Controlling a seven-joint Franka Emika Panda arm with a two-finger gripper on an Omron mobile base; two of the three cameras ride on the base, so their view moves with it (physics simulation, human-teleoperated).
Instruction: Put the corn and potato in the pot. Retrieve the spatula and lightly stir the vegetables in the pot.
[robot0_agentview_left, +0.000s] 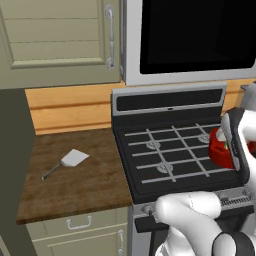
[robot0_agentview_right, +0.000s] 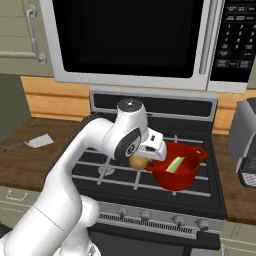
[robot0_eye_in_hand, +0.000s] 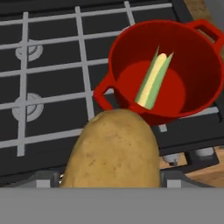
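Note:
My gripper (robot0_agentview_right: 139, 161) is shut on the potato (robot0_agentview_right: 136, 162), a golden-brown oval held in the air over the stove grates, just left of the pot. In the hand view the potato (robot0_eye_in_hand: 113, 151) looms large at the bottom between the fingertips. The red pot (robot0_agentview_right: 186, 177) stands on the stove's front right burner, and the yellow-green corn (robot0_agentview_right: 175, 164) leans inside it. The hand view has the pot (robot0_eye_in_hand: 205, 83) ahead and to the right, with the corn (robot0_eye_in_hand: 153, 81) slanting across its floor. The spatula (robot0_agentview_left: 70, 160) lies flat on the wooden counter left of the stove.
The black gas stove (robot0_agentview_left: 165, 150) has raised grey grates. A microwave (robot0_agentview_right: 130, 35) hangs above it. A grey coffee machine stands on the counter to the right. The wooden counter (robot0_agentview_left: 85, 185) left of the stove has bare room around the spatula (robot0_agentview_right: 37, 142).

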